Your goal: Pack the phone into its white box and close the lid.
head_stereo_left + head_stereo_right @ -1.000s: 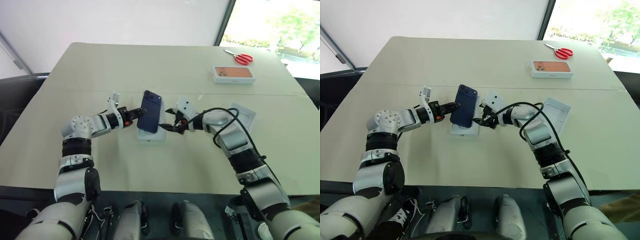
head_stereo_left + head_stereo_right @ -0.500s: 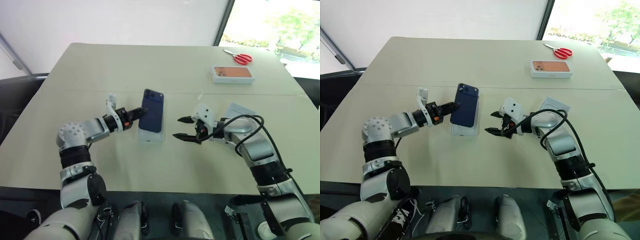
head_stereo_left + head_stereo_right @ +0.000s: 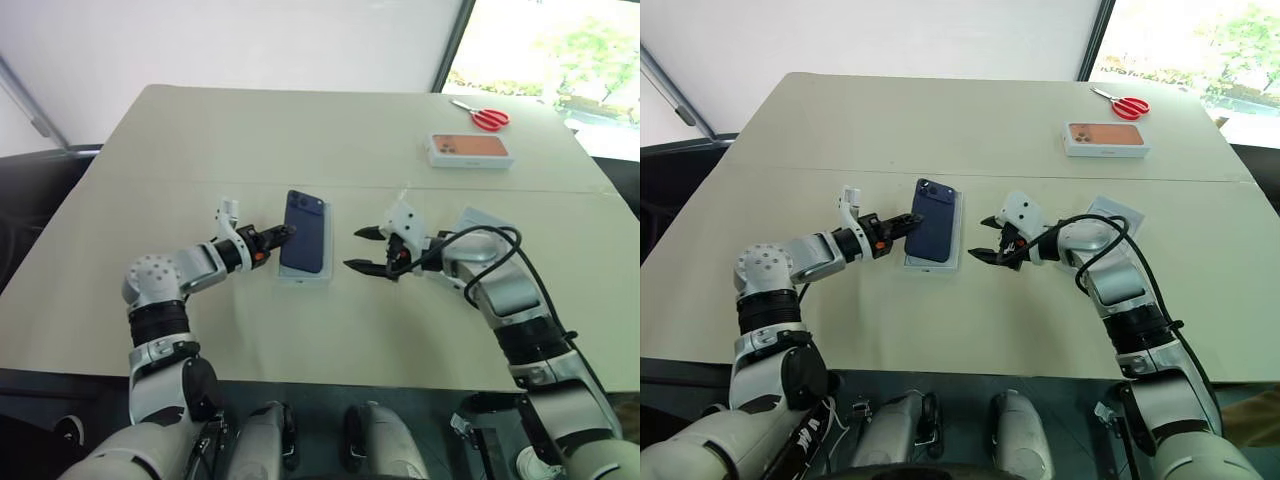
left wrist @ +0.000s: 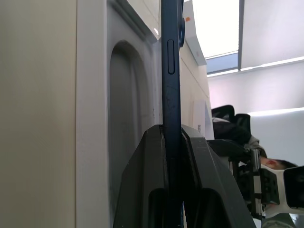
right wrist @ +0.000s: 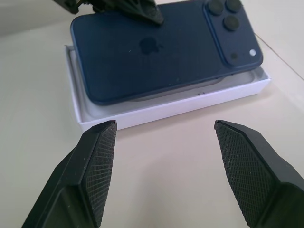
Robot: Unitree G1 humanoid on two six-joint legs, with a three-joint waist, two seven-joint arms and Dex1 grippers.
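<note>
One phone [image 3: 304, 233], two white boxes [image 3: 304, 273], two tools

Phone [image 3: 304, 232]: dark navy blue, back up, black camera lenses at one corner, faint logo mid-back. White box [image 5: 156, 112] under it: white walls, greyish inner. Left gripper [image 3: 284, 233]: black fingers w/ orange-red bit behind, silver-grey arm. Right gripper [image 3: 360, 250]: black fingers, fine crosshatch texture on pads [image 5: 100, 161], white housing, black cable. Lid [image 3: 1118, 214]: white, by right forearm. 2nd box [image 3: 470, 149]: white w/ orange phone pic on top. Scissors [image 3: 481, 115]: red handles, silver blades. Table [image 3: 300, 130]: plain beige/cream, no pattern.
</note>
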